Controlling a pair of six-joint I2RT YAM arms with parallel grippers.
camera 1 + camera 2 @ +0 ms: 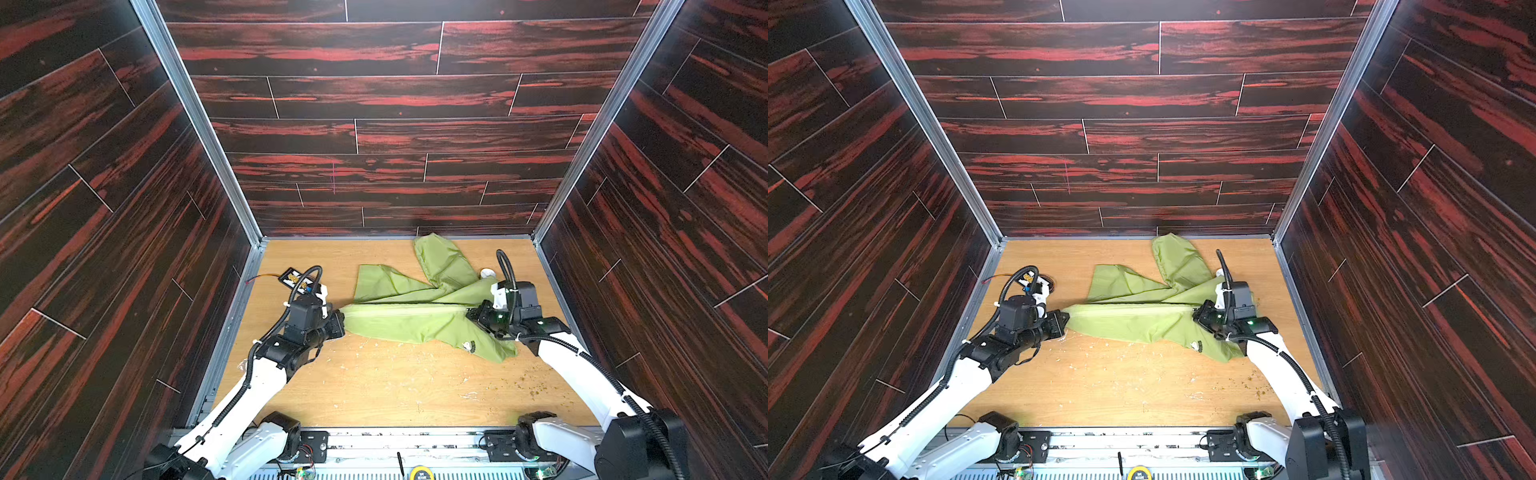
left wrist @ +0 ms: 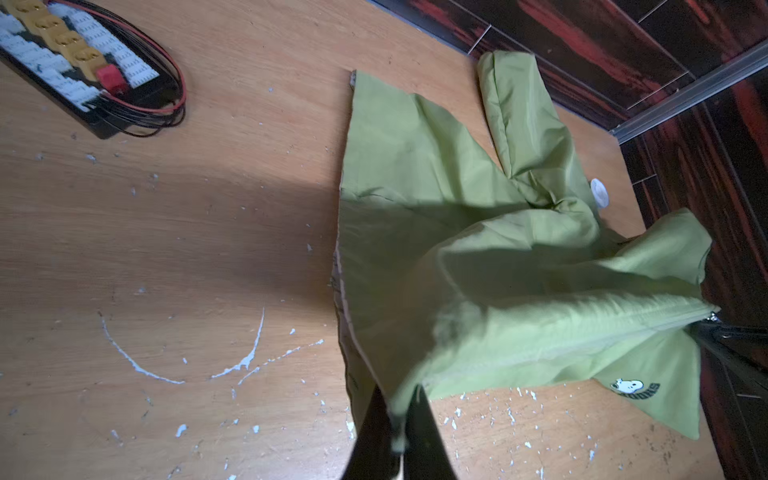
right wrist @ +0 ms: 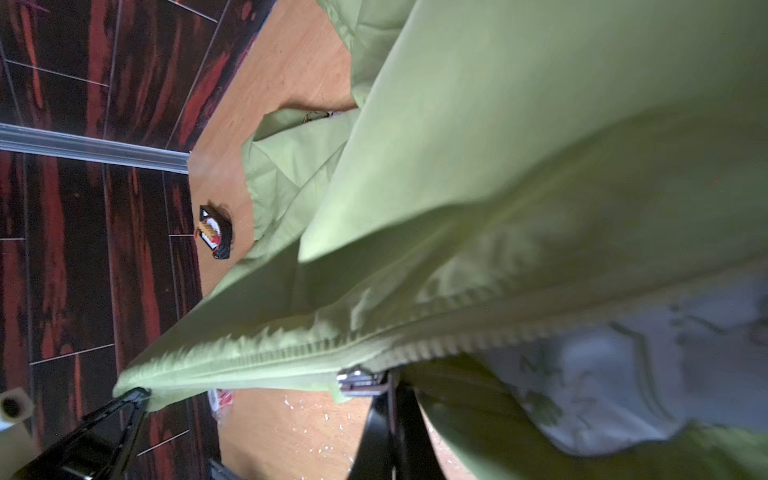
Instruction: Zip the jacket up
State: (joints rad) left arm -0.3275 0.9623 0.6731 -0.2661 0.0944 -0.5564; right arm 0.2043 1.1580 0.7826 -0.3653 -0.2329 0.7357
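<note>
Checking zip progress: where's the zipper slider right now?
In the right wrist view the slider sits at the right gripper's tips; in a top view that is toward the jacket's right side.

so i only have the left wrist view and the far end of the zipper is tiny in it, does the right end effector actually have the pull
observer: yes, in the right wrist view the right end effector is shut on the metal zipper pull.
operator: ok and is it closed all the way beyond that
observer: no, beyond the pull the two sides of the jacket are apart, and the white patterned lining shows between them.
</note>
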